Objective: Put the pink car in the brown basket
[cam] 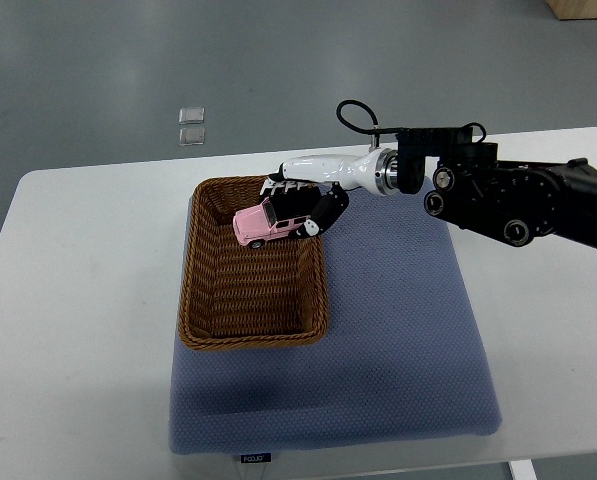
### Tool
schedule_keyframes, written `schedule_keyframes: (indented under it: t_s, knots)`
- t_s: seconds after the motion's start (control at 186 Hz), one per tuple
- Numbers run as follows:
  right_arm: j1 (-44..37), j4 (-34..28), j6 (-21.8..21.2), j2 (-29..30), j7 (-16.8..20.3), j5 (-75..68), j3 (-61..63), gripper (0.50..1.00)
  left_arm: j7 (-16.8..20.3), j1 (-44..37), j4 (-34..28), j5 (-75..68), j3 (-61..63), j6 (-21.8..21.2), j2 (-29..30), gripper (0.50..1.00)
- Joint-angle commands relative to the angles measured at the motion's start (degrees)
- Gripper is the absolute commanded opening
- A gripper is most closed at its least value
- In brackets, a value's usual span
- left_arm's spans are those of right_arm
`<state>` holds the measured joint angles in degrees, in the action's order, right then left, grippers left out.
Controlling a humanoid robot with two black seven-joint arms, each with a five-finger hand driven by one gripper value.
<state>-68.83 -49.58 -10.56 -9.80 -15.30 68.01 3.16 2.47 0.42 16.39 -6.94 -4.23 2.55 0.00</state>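
Note:
A pink toy car is held in my right hand over the far right part of the brown wicker basket. The hand's fingers are curled around the car's roof and rear end. The car hangs above the basket's inside, near its far rim. My right arm comes in from the right edge. The basket stands on the left part of a blue-grey mat, and nothing lies in it. My left arm is out of view.
The mat lies on a white table. Two small clear plastic pieces lie on the grey floor beyond the table's far edge. A wooden object shows at the top right corner.

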Motion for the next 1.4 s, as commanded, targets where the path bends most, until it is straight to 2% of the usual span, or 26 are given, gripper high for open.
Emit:
schedule_keyframes:
  t_s: [0.0, 0.198, 0.418, 0.429, 0.434, 0.44, 0.445, 0.45, 0.456, 0.493, 0.509, 0.515, 0.52, 0.531, 0.542, 0.606, 0.627, 0.82, 1.078, 1.255, 1.394]
  knots:
    - [0.36, 2.38, 0.63, 3.90, 0.01, 0.02, -0.17, 0.500, -0.10, 0.02, 0.05, 0.00, -0.08, 0.00, 0.00, 1.000]
    - [2.82, 7.04, 1.42, 8.04, 0.01, 0.28, -0.17, 0.500, -0.10, 0.02, 0.40, 0.00, -0.17, 0.00, 0.00, 1.000]
    - [5.64, 11.26, 4.58, 9.80, 0.01, 1.16, -2.20, 0.500, -0.10, 0.02, 0.40, 0.00, -0.17, 0.00, 0.00, 1.000]
    - [5.72, 11.35, 4.85, 9.80, 0.01, 1.16, -2.46, 0.509, -0.10, 0.02, 0.40, 0.00, -0.17, 0.00, 0.00, 1.000]
    - [5.81, 11.35, 5.02, 9.80, 0.01, 1.16, -2.55, 0.539, -0.10, 0.02, 0.40, 0.00, -0.17, 0.00, 0.00, 1.000]
    - [5.81, 11.35, 5.02, 9.80, 0.01, 1.16, -2.55, 0.539, -0.10, 0.02, 0.40, 0.00, -0.17, 0.00, 0.00, 1.000]
    - [5.81, 11.35, 5.20, 9.80, 0.01, 1.16, -2.72, 0.568, -0.10, 0.02, 0.40, 0.00, -0.17, 0.00, 0.00, 1.000]
    - [5.81, 11.35, 5.20, 9.80, 0.01, 1.16, -2.72, 0.568, -0.10, 0.02, 0.40, 0.00, -0.17, 0.00, 0.00, 1.000]
    - [5.90, 11.35, 5.37, 9.80, 0.01, 1.16, -2.81, 0.590, -0.10, 0.02, 0.40, 0.00, -0.17, 0.00, 0.00, 1.000]
    - [6.08, 11.35, 5.64, 9.80, -0.08, 1.16, -2.99, 0.652, -0.10, 0.02, 0.40, 0.00, -0.17, 0.00, 0.00, 1.000]
    - [6.16, 11.35, 5.73, 9.80, -0.08, 1.16, -2.99, 0.702, -0.10, 0.02, 0.40, 0.00, -0.17, 0.00, 0.00, 1.000]
    - [6.16, 11.35, 5.73, 9.80, -0.08, 1.16, -2.99, 0.703, -0.10, 0.02, 0.40, 0.00, -0.17, 0.00, 0.00, 1.000]
    - [6.16, 11.35, 5.73, 9.80, -0.08, 1.07, -2.99, 0.729, -0.10, 0.02, 0.40, 0.00, -0.17, 0.00, 0.00, 1.000]
    - [6.16, 11.35, 5.73, 9.80, -0.08, 1.07, -2.90, 0.750, -0.10, 0.02, 0.40, 0.00, -0.17, 0.00, 0.00, 1.000]
    - [6.16, 11.35, 5.73, 9.80, -0.08, 1.07, -2.90, 0.750, -0.10, 0.02, 0.40, 0.00, -0.17, 0.00, 0.00, 1.000]
    - [6.08, 11.26, 5.73, 9.80, 0.01, 0.54, -2.64, 0.882, -0.10, 0.02, 0.40, 0.00, -0.08, 0.00, 0.00, 1.000]
    - [5.99, 11.26, 5.73, 9.80, -0.08, 0.37, -2.63, 0.901, -0.10, 0.02, 0.40, 0.00, -0.08, 0.00, 0.00, 1.000]
    - [4.67, 10.64, 5.73, 9.71, -0.08, -0.51, -0.96, 0.911, -0.10, 0.02, 0.22, 0.00, 0.01, 0.00, 0.00, 1.000]
    - [5.64, 9.15, 5.38, 4.17, -0.17, -10.53, 13.80, 0.911, -0.10, 0.02, 0.14, 0.00, 0.10, 0.00, 0.00, 1.000]
    - [17.58, 7.57, 5.20, -0.05, -5.70, -22.74, 31.37, 0.911, -0.10, 0.02, 0.14, 0.00, 0.10, 0.00, 0.00, 1.000]
    - [27.16, 7.66, 3.44, 0.48, -6.76, -33.55, 44.20, 0.911, -0.10, 0.02, 0.22, 0.00, 0.01, 0.00, 0.00, 1.000]
